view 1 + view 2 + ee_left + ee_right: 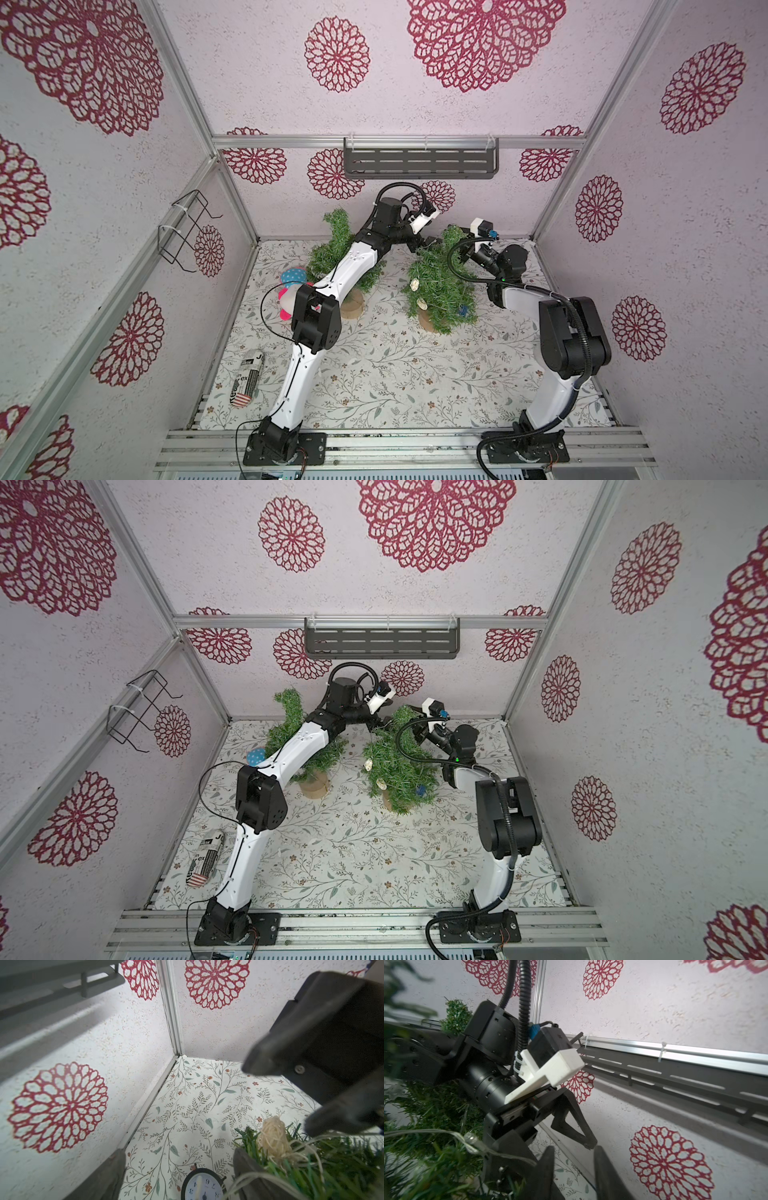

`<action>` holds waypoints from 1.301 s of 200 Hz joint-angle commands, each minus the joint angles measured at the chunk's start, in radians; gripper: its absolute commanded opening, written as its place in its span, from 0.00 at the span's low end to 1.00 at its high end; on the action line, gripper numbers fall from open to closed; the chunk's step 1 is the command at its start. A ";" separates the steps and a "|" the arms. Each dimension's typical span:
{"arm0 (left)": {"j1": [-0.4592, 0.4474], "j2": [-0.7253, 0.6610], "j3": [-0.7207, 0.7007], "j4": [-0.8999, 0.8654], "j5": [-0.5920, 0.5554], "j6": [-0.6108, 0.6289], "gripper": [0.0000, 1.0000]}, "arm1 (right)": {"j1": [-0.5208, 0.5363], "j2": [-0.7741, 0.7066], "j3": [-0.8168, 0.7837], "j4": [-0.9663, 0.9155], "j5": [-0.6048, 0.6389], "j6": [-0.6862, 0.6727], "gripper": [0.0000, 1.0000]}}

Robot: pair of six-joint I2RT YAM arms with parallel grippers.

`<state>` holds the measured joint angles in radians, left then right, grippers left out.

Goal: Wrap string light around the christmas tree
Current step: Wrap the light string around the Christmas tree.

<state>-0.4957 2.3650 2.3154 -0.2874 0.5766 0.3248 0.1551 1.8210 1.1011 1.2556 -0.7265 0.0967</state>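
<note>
Two small green trees stand at the back of the table. The right christmas tree (440, 286) carries pale ball ornaments (414, 284). The string light (471, 1140), a clear wire with a small bulb, lies across its branches and runs past the outside of one right gripper finger (548, 1167). My left gripper (180, 1167) is wide open beside the tree top (311, 1165) and holds nothing. My right gripper (575, 1163) is open too, with only floor between its fingers. Both grippers meet at the tree's top (451, 235), left gripper (422, 246) facing right gripper (463, 254).
The other tree (332, 249) stands left, half under my left arm. A small clock (202, 1185) sits behind the right tree near the back wall. A pink and blue toy (293, 286) and a printed can (247, 380) lie at the left. A grey shelf (419, 162) hangs on the back wall.
</note>
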 commanded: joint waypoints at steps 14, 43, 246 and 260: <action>0.011 -0.126 -0.038 -0.031 -0.082 0.040 0.96 | 0.002 -0.076 -0.007 0.026 0.071 0.029 0.56; 0.010 -0.106 0.039 -0.127 -0.164 0.087 0.98 | -0.008 -0.093 -0.016 -0.014 0.112 0.041 0.59; -0.001 -0.223 0.037 -0.421 -0.556 0.418 0.98 | -0.033 -0.485 -0.072 -0.817 0.358 0.044 0.71; -0.003 -0.185 0.108 -0.444 -0.561 0.368 0.98 | -0.032 -0.520 -0.038 -0.972 0.404 0.096 0.71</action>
<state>-0.5182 2.2040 2.3421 -0.7601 -0.0032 0.7658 0.1249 1.3903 0.9817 0.5510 -0.4145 0.1123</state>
